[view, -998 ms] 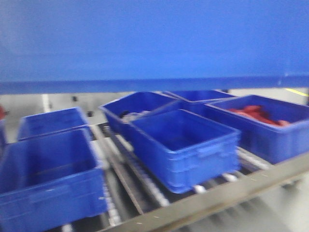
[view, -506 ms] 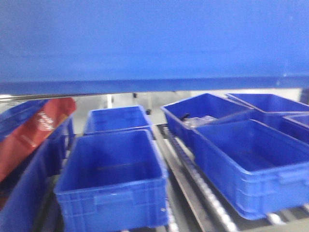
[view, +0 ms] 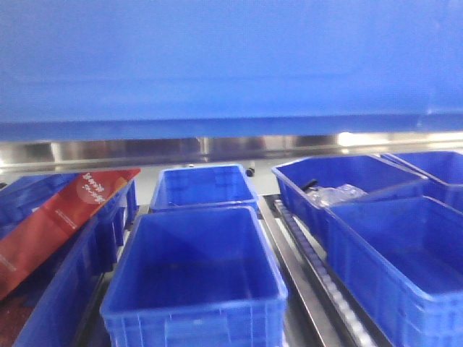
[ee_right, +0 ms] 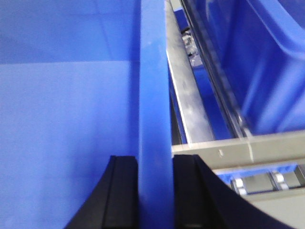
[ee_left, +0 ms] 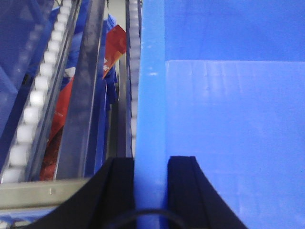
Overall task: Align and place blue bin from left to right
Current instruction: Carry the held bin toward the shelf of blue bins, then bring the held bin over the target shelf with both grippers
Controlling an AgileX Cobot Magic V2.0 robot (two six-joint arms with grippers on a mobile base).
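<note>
The blue bin (view: 231, 65) hangs lifted between both arms, and its smooth side panel fills the upper part of the front view. In the left wrist view my left gripper (ee_left: 150, 160) is shut on the bin's left rim (ee_left: 150, 95), one black finger on each side. In the right wrist view my right gripper (ee_right: 155, 160) is shut on the opposite rim (ee_right: 153, 71) in the same way. The bin's inside floor shows beside each rim.
Below the held bin, several darker blue bins sit on roller tracks (view: 311, 253): an empty one in the centre (view: 195, 267), one behind it (view: 202, 186), one holding clear plastic (view: 340, 181), and a left one with a red package (view: 65, 217). A grey rack beam (ee_right: 238, 145) crosses beneath.
The rack and its bins have slid to the right in the front view, and the red package has come into sight at the left. The held bin stays across the top.
</note>
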